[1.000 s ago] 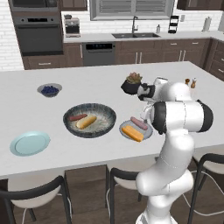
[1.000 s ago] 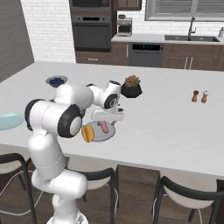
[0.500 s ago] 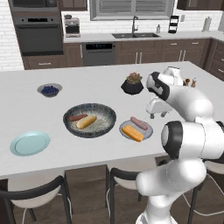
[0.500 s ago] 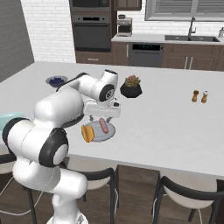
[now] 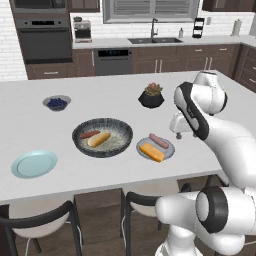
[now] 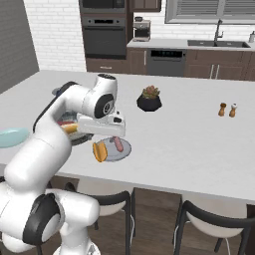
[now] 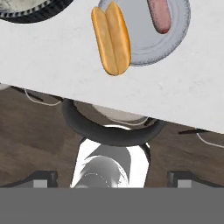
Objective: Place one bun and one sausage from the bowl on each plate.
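bowl [image 5: 102,135] sits mid-counter, the biggest dish, holding a red-brown sausage [image 5: 89,134] and a tan bun [image 5: 98,139] side by side; both run left-right, tilted a little, the sausage on the far side. they lie there as the stock for the second serving. blue plate [image 5: 34,163] rests at the near left, well apart from the bowl and bare, so it looks like the one yet to be served. grey plate [image 5: 156,148] lies just right of the bowl with an orange bun [image 5: 151,152] and a pink sausage [image 5: 159,140] parallel on it, long axes running from far left to near right; the bun overhangs the near rim, as the hand view shows. that plate seems done. gripper [image 5: 180,134] hangs above the counter just right of the grey plate, jaws spread wide and holding nothing, likely free to go for the bowl.
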Tool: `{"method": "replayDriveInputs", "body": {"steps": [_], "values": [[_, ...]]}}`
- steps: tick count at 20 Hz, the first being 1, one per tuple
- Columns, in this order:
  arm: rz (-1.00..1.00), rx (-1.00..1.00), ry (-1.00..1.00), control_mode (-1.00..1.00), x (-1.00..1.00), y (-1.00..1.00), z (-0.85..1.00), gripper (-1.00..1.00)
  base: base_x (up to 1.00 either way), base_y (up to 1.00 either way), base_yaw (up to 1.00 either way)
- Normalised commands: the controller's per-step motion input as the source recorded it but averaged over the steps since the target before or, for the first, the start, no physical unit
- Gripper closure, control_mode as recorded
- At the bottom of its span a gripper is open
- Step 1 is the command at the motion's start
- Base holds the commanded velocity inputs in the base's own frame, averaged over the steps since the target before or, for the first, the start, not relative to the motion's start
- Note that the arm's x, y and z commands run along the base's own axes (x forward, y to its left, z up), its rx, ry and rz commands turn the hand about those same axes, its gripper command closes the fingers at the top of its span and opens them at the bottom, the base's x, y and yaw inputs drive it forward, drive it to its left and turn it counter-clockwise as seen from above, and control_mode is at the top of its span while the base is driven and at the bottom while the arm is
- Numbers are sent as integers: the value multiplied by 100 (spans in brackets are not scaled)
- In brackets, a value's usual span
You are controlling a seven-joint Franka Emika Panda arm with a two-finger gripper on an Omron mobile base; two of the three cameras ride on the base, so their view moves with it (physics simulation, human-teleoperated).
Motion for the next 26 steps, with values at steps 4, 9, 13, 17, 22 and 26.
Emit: {"method": "replayDriveInputs", "body": {"steps": [4,9,13,17,22,26], "values": [[-19,-6,8,-100,-14,1,35,-100,0,0,0],[-13,-7,3,-100,-17,1,4,-100,0,0,0],[-8,-9,-7,-100,-39,12,0,-100,0,0,0],[-13,-6,-9,-100,-12,8,0,-100,0,0,0],[-24,0,-1,-100,-2,0,0,-100,0,0,0],[0,0,0,100,0,0,0,-100,-34,26,-8]]}}
